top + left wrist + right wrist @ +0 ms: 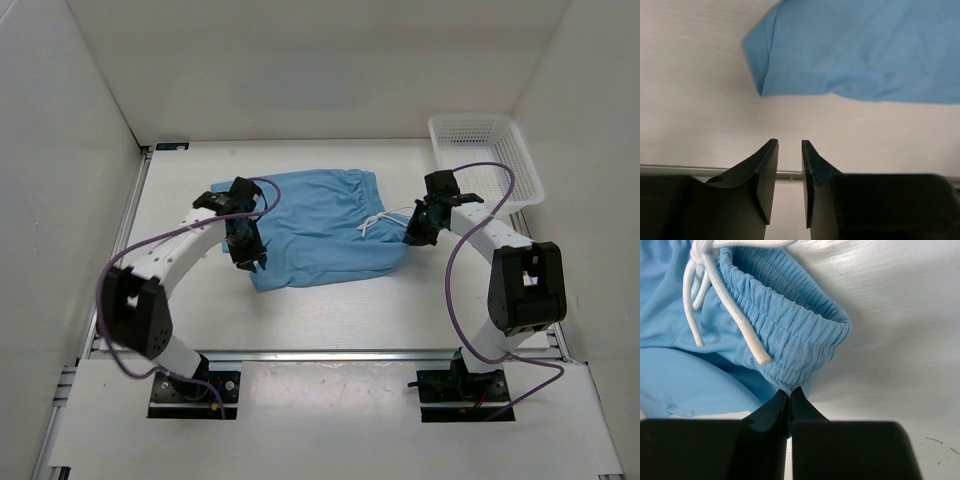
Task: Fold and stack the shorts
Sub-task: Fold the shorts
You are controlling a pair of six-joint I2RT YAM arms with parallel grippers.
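The light sky-blue shorts (320, 225) lie spread flat in the middle of the table. Their gathered waistband (790, 325) points right, and the white drawstring (725, 305) trails across it. My right gripper (413, 236) is at the right end of the shorts. In the right wrist view the right gripper (790, 392) is shut on a pinch of the waistband. My left gripper (247, 260) hovers at the near left corner of the shorts. In the left wrist view the left gripper (790, 145) stands slightly open with nothing between its fingers. The shorts' corner (765, 75) lies ahead of it, apart.
A white mesh basket (470, 119) stands at the back right corner, just behind the right arm. White walls close the table on the left, back and right. A metal rail (330, 353) runs along the near edge.
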